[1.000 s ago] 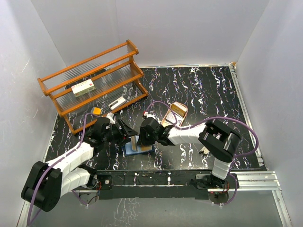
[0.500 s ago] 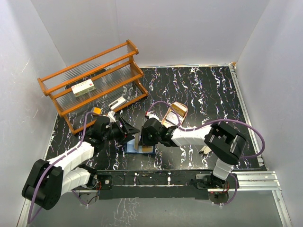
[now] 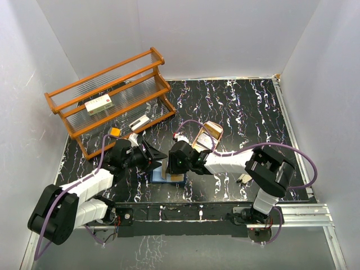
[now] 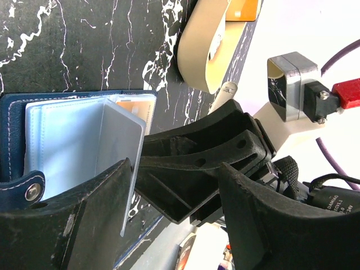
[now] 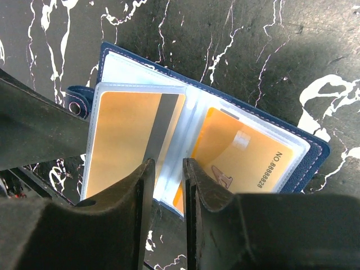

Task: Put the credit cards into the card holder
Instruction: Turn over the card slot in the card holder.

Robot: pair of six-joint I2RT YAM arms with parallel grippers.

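The navy card holder (image 3: pixel 167 176) lies open on the table between both grippers. In the right wrist view its clear sleeves (image 5: pixel 140 70) hold a gold card with a grey stripe (image 5: pixel 126 140) in a raised page and a gold numbered card (image 5: pixel 247 160) in the flat page. My right gripper (image 5: pixel 169 163) hovers over the fold, its jaws a narrow gap apart around the sleeve's edge. My left gripper (image 4: pixel 175 169) is partly open. Its left finger (image 4: pixel 107 191) rests against the raised page (image 4: pixel 115 149), which looks greyish from this side.
An oval tan tray (image 3: pixel 207 135) with an orange card (image 4: pixel 243 8) lies just behind the right gripper. A wooden rack (image 3: pixel 112 95) at the back left holds a white box with red marks (image 3: pixel 99 104). Small items (image 3: pixel 139 122) lie at its foot.
The right gripper has shifted slightly right over the card holder and the sleeve page stands more upright. The left gripper has edged in closer.
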